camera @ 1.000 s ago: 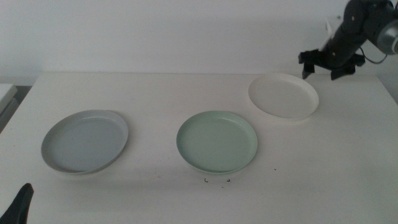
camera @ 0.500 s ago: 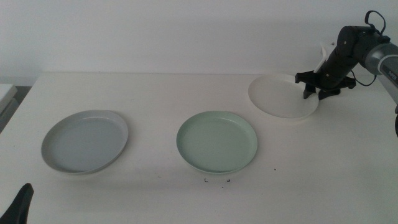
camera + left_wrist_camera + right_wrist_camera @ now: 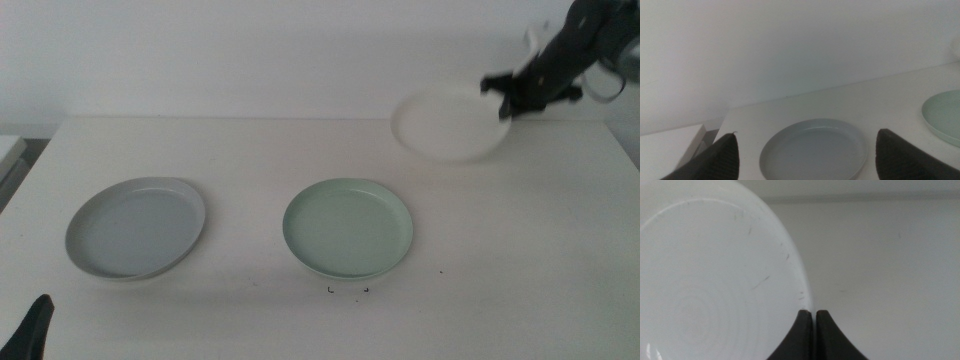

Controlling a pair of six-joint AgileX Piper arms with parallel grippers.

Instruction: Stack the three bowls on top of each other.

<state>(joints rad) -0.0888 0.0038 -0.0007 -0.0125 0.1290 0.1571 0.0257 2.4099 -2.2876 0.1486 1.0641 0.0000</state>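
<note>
No stacking done yet. Right gripper [image 3: 507, 97] pinches the white bowl [image 3: 447, 125] by its rim, held above the table [image 3: 250, 150], beyond the pale green bowl [image 3: 348, 228]. The grey bowl [image 3: 136, 227] lies apart. Right wrist view confirms the rim pinch; left wrist view shows the waiting left gripper [image 3: 805, 155] spread.

I see the light grey bowl [image 3: 136, 227] flat at the bench's left, the pale green bowl [image 3: 348, 226] flat at centre, well apart. The white bowl [image 3: 448, 124] hangs tilted at far right, rim pinched by the right end effector [image 3: 507, 100].
</note>
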